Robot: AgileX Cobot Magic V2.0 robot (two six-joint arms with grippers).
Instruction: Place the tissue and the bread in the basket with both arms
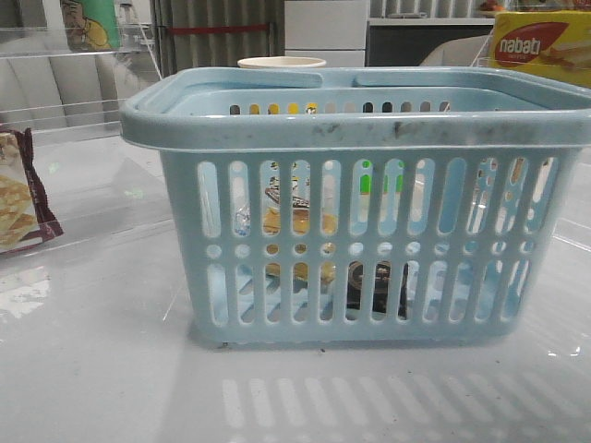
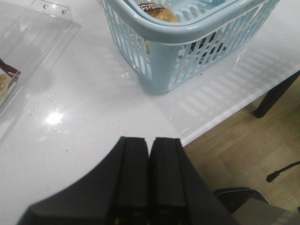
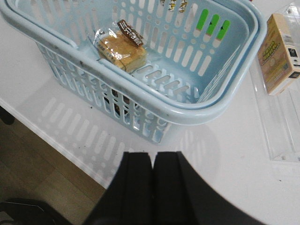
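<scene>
The light-blue basket (image 1: 351,129) stands in the middle of the table. Inside it lies the bread (image 1: 294,221), golden buns in a clear bag with a dark label, also clear in the right wrist view (image 3: 119,47) and at the basket's corner in the left wrist view (image 2: 159,11). The dark tissue (image 1: 374,286) rests on the basket floor, showing only through the slots (image 3: 116,104). My left gripper (image 2: 150,140) is shut and empty, over bare table short of the basket (image 2: 187,33). My right gripper (image 3: 153,154) is shut and empty too, outside the basket's rim (image 3: 187,110). Neither gripper shows in the front view.
A maroon-edged cracker packet (image 1: 18,194) lies at the far left. A yellow-red nabati box (image 1: 540,46) stands back right, and a cup (image 1: 282,63) behind the basket. A yellow box (image 3: 279,51) sits in a clear tray. The table edge (image 2: 220,117) and floor are close.
</scene>
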